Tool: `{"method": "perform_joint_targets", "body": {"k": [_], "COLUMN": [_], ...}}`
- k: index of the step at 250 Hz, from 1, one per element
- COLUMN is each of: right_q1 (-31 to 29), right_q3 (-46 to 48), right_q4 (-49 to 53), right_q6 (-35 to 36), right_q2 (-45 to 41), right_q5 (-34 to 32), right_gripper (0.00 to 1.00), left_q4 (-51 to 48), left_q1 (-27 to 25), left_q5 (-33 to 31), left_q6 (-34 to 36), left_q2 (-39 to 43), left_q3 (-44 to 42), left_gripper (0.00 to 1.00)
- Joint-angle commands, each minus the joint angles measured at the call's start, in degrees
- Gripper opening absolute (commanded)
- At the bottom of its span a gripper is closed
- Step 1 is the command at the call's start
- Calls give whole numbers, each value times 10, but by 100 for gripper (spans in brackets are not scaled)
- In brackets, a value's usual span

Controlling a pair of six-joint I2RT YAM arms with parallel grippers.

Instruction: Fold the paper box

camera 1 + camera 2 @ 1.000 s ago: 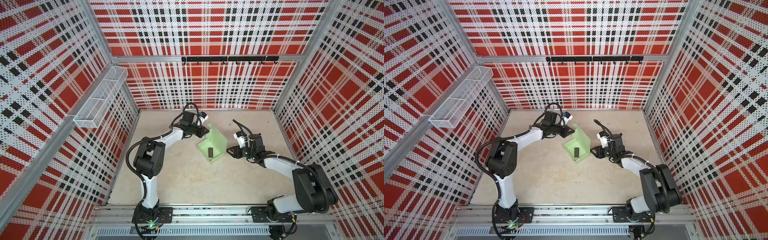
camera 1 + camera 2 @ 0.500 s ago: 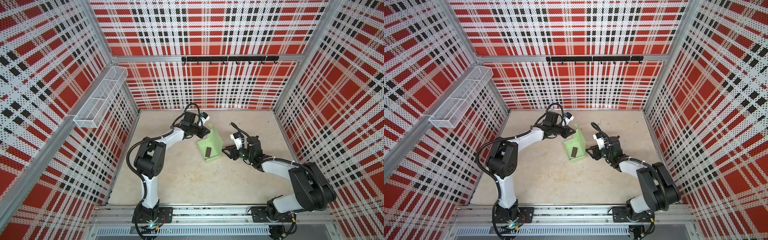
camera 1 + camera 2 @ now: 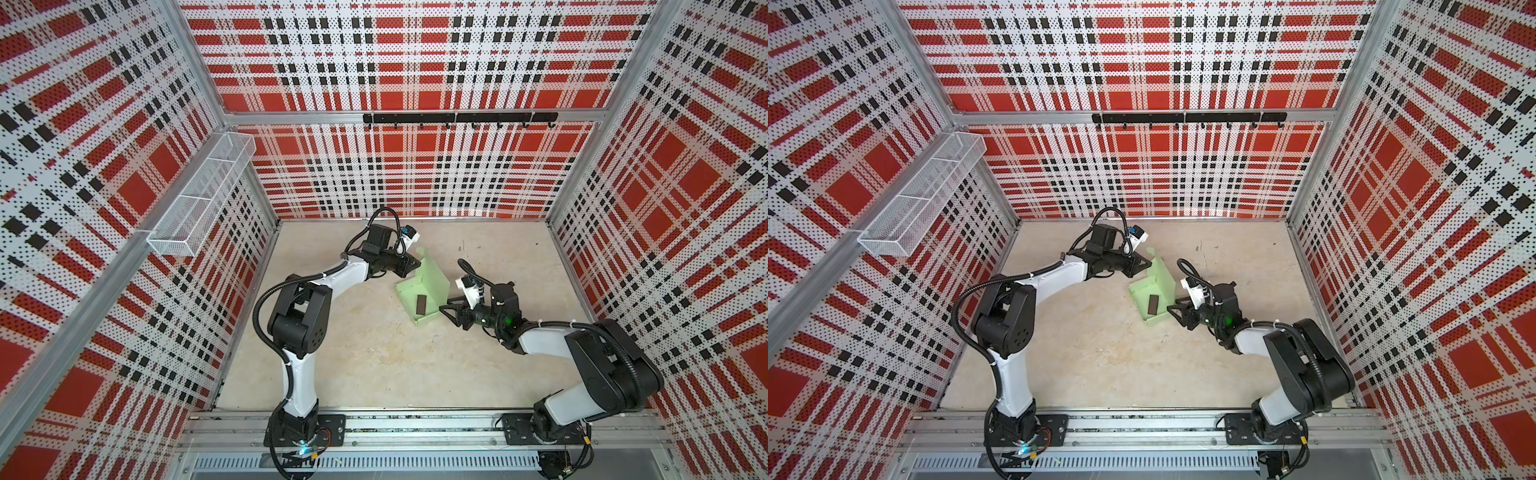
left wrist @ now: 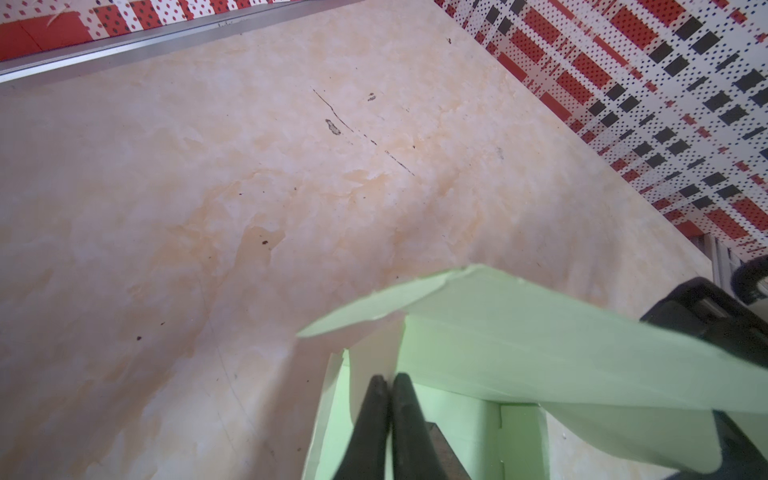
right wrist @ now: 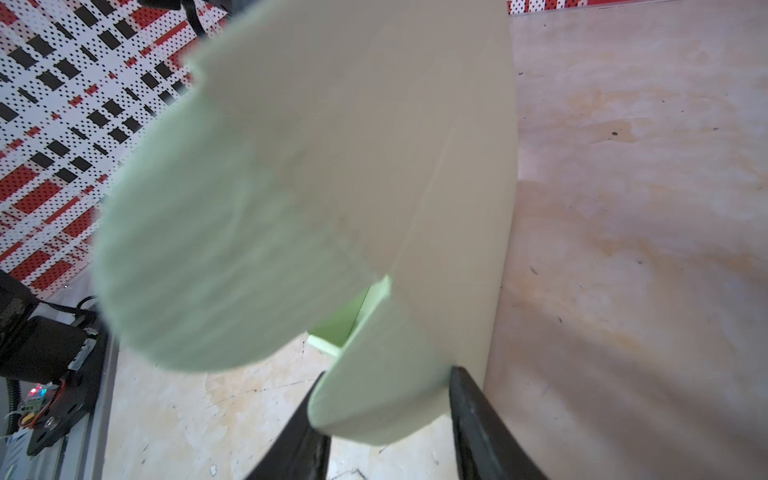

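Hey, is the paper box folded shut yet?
No, in a top view the paper box lies open, its big lid panel standing up and a dark brown scrap showing on its floor.

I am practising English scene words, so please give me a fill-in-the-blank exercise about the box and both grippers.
1. The box is pale ____ in colour.
2. A dark scrap lies ____ the box.
3. The left gripper is ____ on a box flap.
4. The right gripper has its jaws ____, a flap between them.
Missing words: green; inside; shut; open.
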State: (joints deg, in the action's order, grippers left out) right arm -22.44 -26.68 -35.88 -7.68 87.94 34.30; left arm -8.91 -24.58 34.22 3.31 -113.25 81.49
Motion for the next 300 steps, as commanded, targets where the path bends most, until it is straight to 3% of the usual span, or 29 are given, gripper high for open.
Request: {"method": "perform_joint_targets", "body": {"k": [1, 55, 97, 169, 191, 239, 300], "right_q1": [-3, -3, -3, -2, 6, 95, 176], "right_q3": [-12, 32, 58, 57, 70, 42, -59], "right_q4": [-41, 6, 81, 216, 209, 208, 182], "right_q6": [24, -1, -32, -45, -64, -116, -55], "right_q2": [-2, -96, -188, -324, -351, -304, -134], "right_q5": [-9, -31, -117, -231, -275, -290, -182], "right_gripper": [47, 54, 60, 58, 57, 53, 53], "left_q4": [-13, -12, -8, -6, -6, -6, -8], "left_q1": [-9, -6, -4, -4, -2, -2, -7], "left_q5": [4, 4, 9, 8, 10, 7, 3], "left_q6": [1, 2, -2, 1, 0, -1, 5], "left_q2": [14, 18, 17, 22, 21, 24, 26], "left_q3": [-17, -16, -17, -23, -22, -24, -23], "left_gripper": [8, 9, 9, 9, 9, 9, 10]}}
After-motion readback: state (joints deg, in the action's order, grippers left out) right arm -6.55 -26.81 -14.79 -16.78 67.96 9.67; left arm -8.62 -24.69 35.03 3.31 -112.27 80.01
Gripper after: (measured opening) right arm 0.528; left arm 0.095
